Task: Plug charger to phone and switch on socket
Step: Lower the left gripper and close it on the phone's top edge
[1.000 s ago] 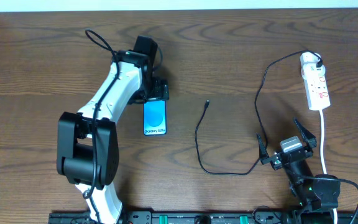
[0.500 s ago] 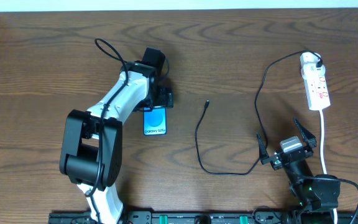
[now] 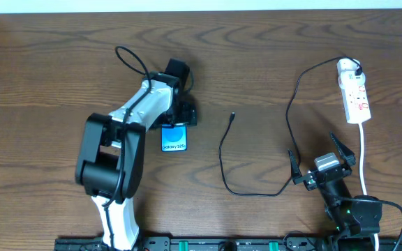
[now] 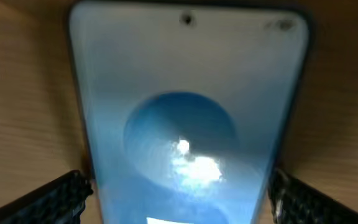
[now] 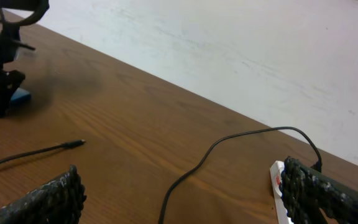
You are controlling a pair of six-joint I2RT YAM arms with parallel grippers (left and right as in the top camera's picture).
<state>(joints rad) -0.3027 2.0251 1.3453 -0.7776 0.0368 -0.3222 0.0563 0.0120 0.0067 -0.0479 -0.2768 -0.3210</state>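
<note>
Phone [image 3: 174, 138] is being straddled by the open left pincer [image 3: 178, 117], which is mostly lowering, probably readying a grip; right pincer [image 3: 311, 144] is idling open.

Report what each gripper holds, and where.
Nothing held. The left gripper stands open astride the phone, beside its long edges; the right gripper is open, empty.

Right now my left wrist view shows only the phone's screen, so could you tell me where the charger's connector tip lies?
Observer: The charger has its tip lying on the table, to the right of the phone and apart from it.
Operator: Thank you. Is its other end plugged in?
Observer: It appears so. Its black plug sits at the far end of the socket, on the table's right side.
Operator: And the right hand?
Observer: The right hand is open near the front edge, beside the cable, holding nothing.
</note>
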